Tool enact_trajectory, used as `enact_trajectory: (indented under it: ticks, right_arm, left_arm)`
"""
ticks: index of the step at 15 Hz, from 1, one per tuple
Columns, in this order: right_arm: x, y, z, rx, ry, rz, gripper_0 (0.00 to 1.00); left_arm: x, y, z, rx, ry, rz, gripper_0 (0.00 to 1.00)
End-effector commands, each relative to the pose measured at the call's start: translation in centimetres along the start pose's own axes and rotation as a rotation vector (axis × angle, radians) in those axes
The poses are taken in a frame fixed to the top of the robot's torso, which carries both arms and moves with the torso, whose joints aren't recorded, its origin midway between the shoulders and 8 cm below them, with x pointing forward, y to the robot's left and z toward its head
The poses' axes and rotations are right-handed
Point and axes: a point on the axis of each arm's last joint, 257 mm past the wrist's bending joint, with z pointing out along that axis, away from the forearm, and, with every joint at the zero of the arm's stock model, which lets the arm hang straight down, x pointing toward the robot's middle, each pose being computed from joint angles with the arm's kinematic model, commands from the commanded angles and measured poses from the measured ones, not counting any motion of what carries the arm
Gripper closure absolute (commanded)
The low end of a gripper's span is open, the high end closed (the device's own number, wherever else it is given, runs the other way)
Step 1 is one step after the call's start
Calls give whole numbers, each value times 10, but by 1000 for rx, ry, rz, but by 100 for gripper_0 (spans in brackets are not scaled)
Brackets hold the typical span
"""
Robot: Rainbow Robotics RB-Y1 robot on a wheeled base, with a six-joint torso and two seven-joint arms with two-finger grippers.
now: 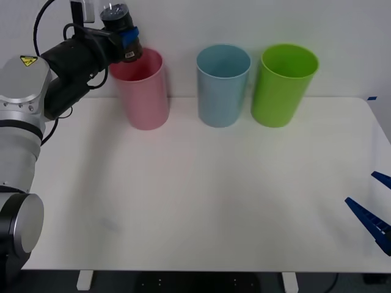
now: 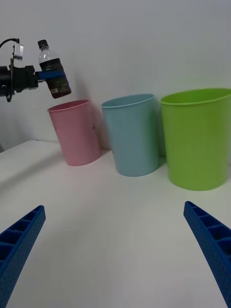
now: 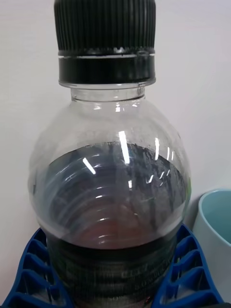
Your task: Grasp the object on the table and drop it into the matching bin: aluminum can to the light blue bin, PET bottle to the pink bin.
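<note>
The left gripper [image 1: 126, 41] is clamped around the bottle [image 1: 120, 32], holding it up in the air right above the near-left rim of the pink bin [image 1: 144, 91]. From the right wrist view the bottle [image 2: 54, 70] hangs upright with a slight tilt, its base just above the pink bin [image 2: 76, 132] and not inside it. In the left wrist view the blue fingers [image 3: 185, 269] hug both sides of the bottle [image 3: 108, 192], and its lower half is cut off by the frame. The blue bin [image 1: 223, 85] and green bin [image 1: 283, 84] stand to the right on the white surface [image 1: 201, 201]. The right gripper [image 1: 374, 210] hovers above the surface's right edge, fingers spread apart, partly cut off.
</note>
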Motion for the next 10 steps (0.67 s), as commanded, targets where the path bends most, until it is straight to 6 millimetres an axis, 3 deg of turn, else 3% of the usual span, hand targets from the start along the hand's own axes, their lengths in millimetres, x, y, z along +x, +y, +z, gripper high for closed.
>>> enact_trajectory:
  ticks: [1,2,3,4,10]
  right_arm:
    - [0,0,0,0,0,0,0]
    - [0,0,0,0,0,0,0]
    - [0,0,0,0,0,0,0]
    - [0,0,0,0,0,0,0]
    - [0,0,0,0,0,0,0]
  left_arm:
    - [0,0,0,0,0,4,93]
    - [-1,0,0,1,-2,6,80]
    - [-1,0,0,0,-3,6,33]
    - [-1,1,0,-2,-4,0,0]
    - [2,0,-3,5,-11,-30,0]
